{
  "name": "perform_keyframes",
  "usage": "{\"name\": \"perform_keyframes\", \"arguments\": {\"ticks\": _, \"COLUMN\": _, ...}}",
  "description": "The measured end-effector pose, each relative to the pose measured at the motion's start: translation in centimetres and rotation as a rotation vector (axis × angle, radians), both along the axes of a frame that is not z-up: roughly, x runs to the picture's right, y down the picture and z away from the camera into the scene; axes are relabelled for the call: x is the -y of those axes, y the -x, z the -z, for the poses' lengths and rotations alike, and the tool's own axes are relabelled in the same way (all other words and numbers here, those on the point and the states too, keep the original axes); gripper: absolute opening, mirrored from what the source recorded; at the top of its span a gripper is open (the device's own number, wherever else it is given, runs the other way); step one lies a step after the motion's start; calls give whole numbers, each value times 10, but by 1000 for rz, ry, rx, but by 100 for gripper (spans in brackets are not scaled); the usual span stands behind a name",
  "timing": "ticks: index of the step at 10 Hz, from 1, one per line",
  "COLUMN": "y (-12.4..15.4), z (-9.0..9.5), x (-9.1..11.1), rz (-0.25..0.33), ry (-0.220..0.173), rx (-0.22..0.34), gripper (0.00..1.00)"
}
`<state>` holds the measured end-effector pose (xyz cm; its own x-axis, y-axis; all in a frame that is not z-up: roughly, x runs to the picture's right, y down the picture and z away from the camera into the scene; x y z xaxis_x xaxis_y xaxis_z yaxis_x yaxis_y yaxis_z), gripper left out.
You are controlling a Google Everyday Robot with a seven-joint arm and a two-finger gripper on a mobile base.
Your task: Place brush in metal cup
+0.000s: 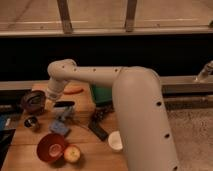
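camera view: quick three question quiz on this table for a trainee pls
1. True or false: in the picture, the small shiny metal cup sits left of the white cup.
2. What lies right beside the round red bowl? A) a red-yellow apple B) a banana C) a spoon
3. Where is the gripper?
Key: 1 true; 2 A; 3 over the left part of the wooden table, near the flat blue block.
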<state>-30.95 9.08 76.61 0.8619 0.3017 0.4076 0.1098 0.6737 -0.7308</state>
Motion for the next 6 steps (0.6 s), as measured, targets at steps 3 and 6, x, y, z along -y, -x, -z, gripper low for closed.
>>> {"name": "perform_keyframes", "arguments": {"ticks": 3, "y": 10, "z": -9, "x": -18, "rz": 17, "ry": 36, "rx": 16, "gripper": 0}}
{"name": "perform_keyframes", "arguments": {"ticks": 6, "y": 21, "z": -9, "x": -31, "rz": 39, "ry": 59, "rx": 41, "gripper": 0}}
